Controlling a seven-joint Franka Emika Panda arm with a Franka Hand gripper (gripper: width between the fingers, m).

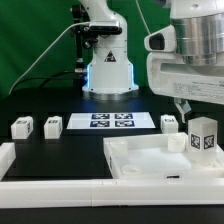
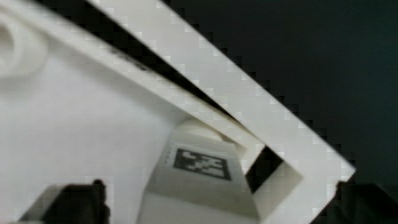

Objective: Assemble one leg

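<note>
- Exterior view: small white plastic cuboid leg point(image 1: 203, 137), tagged, stands upright in the large flat white tray point(image 1: 140, 172), in a corner on the exterior view's right.
- Wrist view only: I see its matte tagged face close against the raised rim.
- Gripper point(image 1: 184, 108): open.

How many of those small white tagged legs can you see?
4. Leftmost leg and second leg sit at the exterior view's left of the marker board, third leg at its right, fourth leg upright at the tray corner. Arm may hide others.
</note>
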